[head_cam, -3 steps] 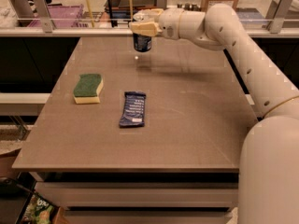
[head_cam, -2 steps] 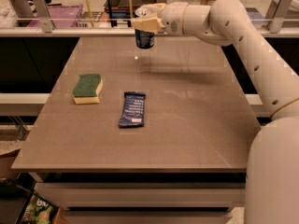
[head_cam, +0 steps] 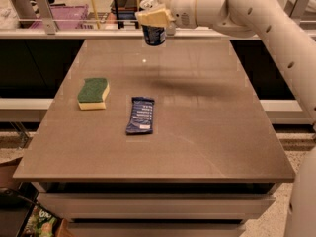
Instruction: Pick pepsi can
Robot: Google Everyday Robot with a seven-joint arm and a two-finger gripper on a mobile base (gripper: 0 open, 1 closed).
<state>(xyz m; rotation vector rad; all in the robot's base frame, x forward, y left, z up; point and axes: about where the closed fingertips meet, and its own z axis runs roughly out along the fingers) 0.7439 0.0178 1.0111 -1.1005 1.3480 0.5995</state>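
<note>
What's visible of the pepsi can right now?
The pepsi can is a small dark blue metal can with white print on its side, and it is upright. The gripper is shut around its upper part and holds it in the air over the far edge of the table. Nothing else touches it.

- My arm (head_cam: 276,28) comes in from the right side of the table (head_cam: 207,132), its white upper link rising steeply past the right edge toward the far right corner.
- There it bends, and the forearm runs roughly level, leftward along the table's far edge.
- The wrist (head_cam: 185,6) sits above the middle of that far edge.
- The gripper (head_cam: 154,19) hangs above the far edge, just left of centre, tan fingers (head_cam: 150,18) clamped on the pepsi can (head_cam: 154,35), clear of the tabletop.
- My base (head_cam: 303,201) stands at the near right corner.
</note>
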